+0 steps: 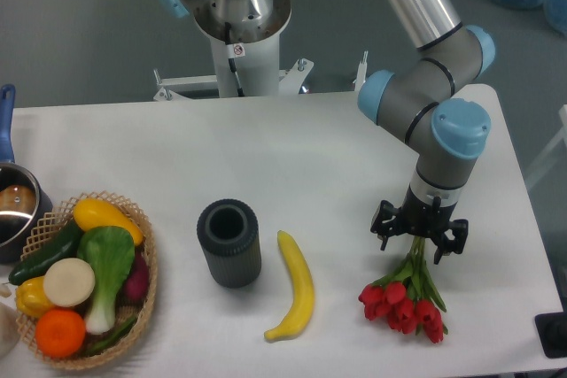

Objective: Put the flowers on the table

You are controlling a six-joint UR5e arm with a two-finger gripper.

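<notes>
The flowers are a bunch of red tulip buds with green leaves and thin green stems, at the front right of the white table. The buds point toward the front edge and the stems run back under my gripper. The gripper points down over the middle of the bunch and is open. Its fingertips are visible below the wrist body. The buds lie on the tabletop.
A yellow banana lies left of the flowers. A dark grey cylindrical cup stands beside it. A wicker basket of vegetables sits at the front left, with a pot behind it. The robot base stands at the back.
</notes>
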